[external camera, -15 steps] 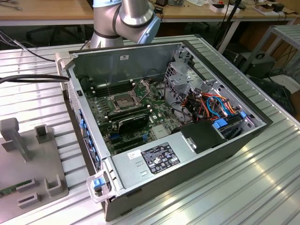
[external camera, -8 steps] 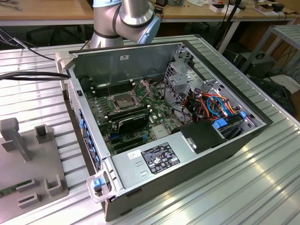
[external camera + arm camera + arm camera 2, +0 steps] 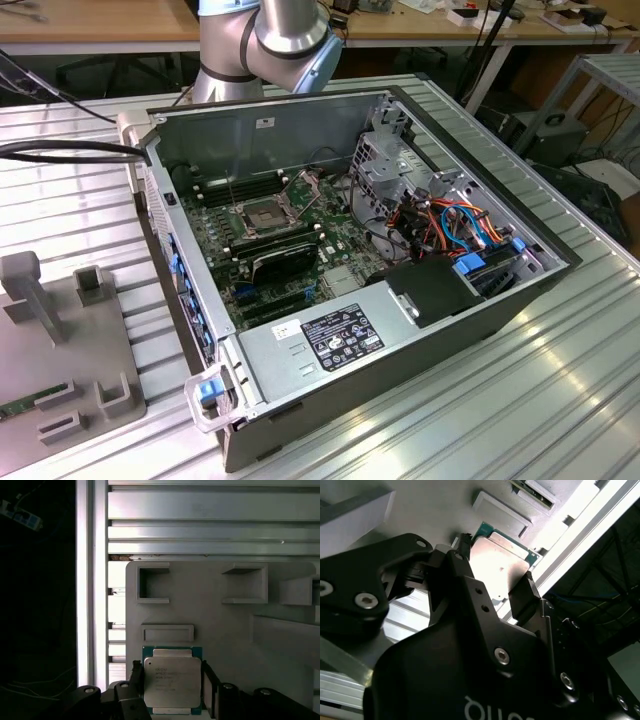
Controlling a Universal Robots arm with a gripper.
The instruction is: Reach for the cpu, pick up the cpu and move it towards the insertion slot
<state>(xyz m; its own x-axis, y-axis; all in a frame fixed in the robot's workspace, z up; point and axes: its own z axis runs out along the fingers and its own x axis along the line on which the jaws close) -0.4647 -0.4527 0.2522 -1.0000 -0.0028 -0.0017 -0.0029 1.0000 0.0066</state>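
Broadly, from the biggest thing down:

- The table [image 3: 500, 400] is ribbed aluminium and carries everything else.
- The case [image 3: 260, 130] lies open on its side at the middle of the exterior view, board facing up.
- The arm [image 3: 270, 40] rises behind the case's far wall.
- The tray [image 3: 60, 340], a grey fixture with raised pockets, sits on the table at the exterior view's left, just beside the case. A memory stick [image 3: 30, 403] lies at its near edge.
- The slot [image 3: 262, 215], a silvery frame with a dark centre, is on the board inside the case, well apart from the tray and walled off from it.
- The gripper [image 3: 171, 690] is over the tray, its black fingers closed against two opposite edges of the chip.
- The cpu [image 3: 172, 677] is clamped between those fingers, lid up and flat. The second wrist view shows the same hold. Whether it has left the tray's surface I cannot tell.
- Risks, as I judge them:
  - The grip is on thin edges only, so a jolt could let the chip tilt or slip out.
  - The case wall stands between tray and slot, so a low carry could knock the chip against it.
  - A tilted chip arriving at the slot could harm its contacts.
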